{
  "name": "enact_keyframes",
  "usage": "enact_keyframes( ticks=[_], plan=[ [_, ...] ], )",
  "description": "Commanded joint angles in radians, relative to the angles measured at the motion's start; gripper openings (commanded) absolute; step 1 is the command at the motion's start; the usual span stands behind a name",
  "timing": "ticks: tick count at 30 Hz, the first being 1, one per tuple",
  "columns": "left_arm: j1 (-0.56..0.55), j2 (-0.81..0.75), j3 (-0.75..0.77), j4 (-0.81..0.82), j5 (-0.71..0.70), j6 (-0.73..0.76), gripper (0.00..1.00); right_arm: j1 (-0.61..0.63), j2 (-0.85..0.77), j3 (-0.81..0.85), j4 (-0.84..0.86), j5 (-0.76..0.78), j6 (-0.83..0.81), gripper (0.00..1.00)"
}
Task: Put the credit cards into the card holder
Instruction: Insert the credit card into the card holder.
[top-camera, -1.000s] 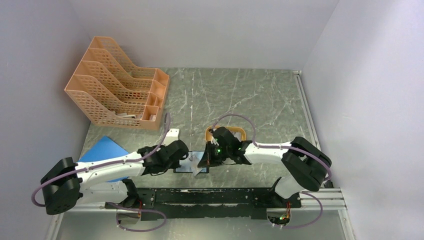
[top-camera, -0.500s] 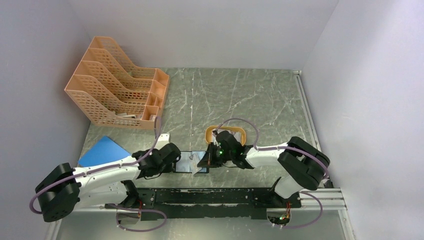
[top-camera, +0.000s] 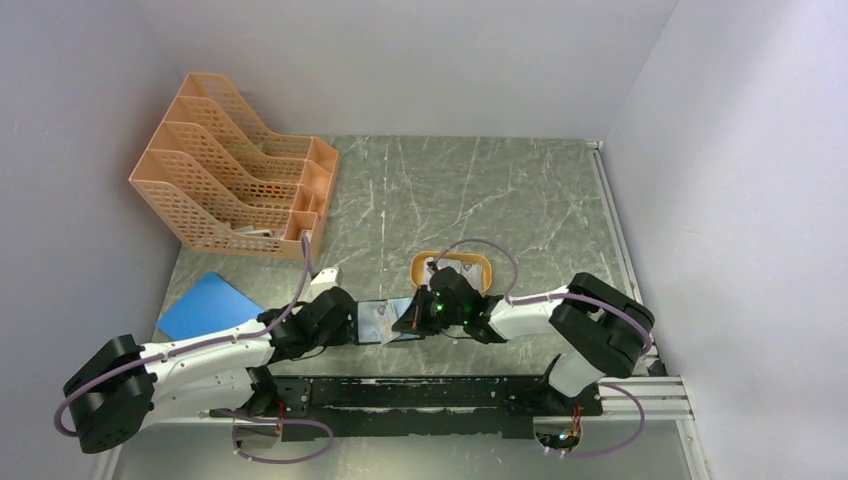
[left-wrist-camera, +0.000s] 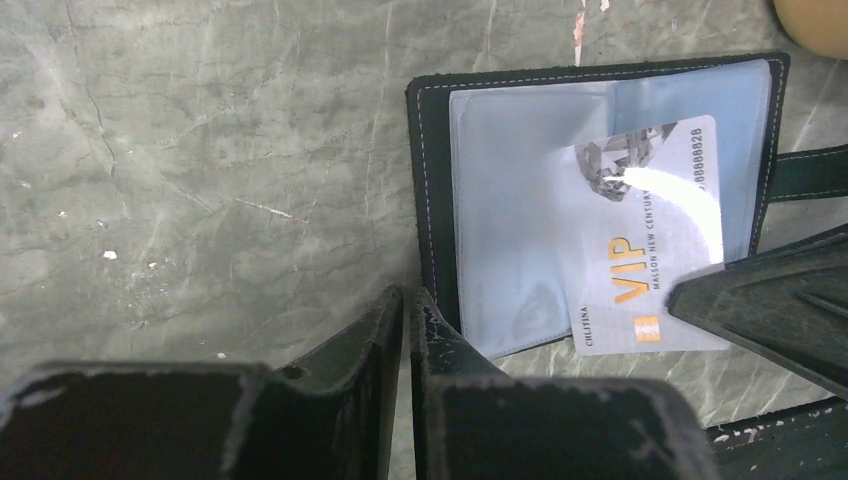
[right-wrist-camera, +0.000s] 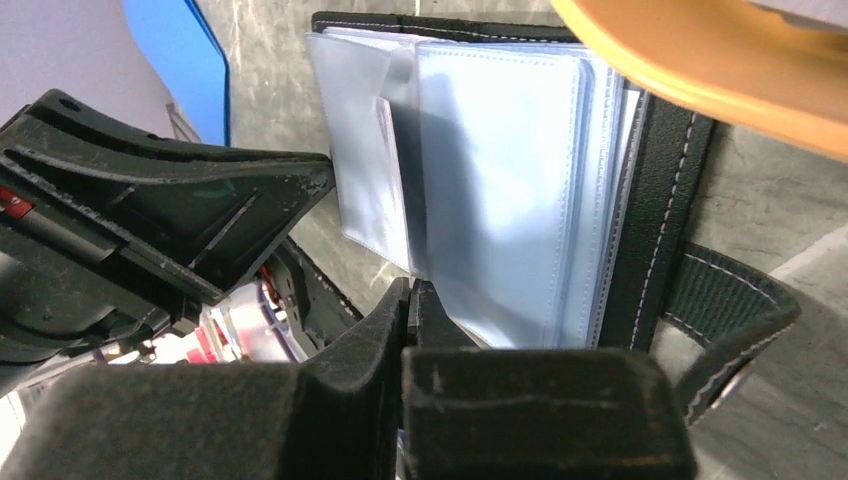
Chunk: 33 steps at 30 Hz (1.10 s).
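A grey-green marbled worktop (top-camera: 500, 190) is lying between pale lilac walls (top-camera: 400, 60) on three sides. An orange file rack (top-camera: 235, 190) is standing at the far left corner, a blue sheet (top-camera: 200, 305) is lying near the left edge, and an orange oval tray (top-camera: 452, 264) is sitting around the middle.

The card holder (top-camera: 380, 322) is lying open and flat close to the middle of the near edge, just nearer than the tray, with its long axis running left to right along that edge. Its clear pockets (right-wrist-camera: 500, 180) are facing up, and its snap tab (right-wrist-camera: 730, 330) is sticking out on the side by the right fingers (right-wrist-camera: 360, 340).

One credit card (left-wrist-camera: 650, 240) is sitting askew to the stitching, one end inside a clear pocket and the VIP end jutting over the holder's edge. The right fingers are pinching narrowly at that jutting corner. The left fingers (left-wrist-camera: 360, 340) are pressing together to a thin slit with nothing between them, their tips touching the holder's edge.
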Motion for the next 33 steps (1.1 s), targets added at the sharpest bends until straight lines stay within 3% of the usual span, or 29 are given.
enact_keyframes(
  ticks=[1, 14, 33],
  plan=[
    [0.003, 0.002, -0.054, -0.016, 0.082, -0.015, 0.14, 0.024, 0.03, -0.013, 0.034, 0.073, 0.022, 0.0],
    [0.002, -0.008, -0.058, -0.043, 0.063, -0.014, 0.14, 0.027, -0.044, -0.045, -0.036, 0.199, 0.017, 0.0],
    [0.003, 0.007, -0.063, -0.017, 0.08, -0.014, 0.14, 0.058, 0.04, -0.046, 0.071, 0.139, 0.05, 0.0]
  ],
)
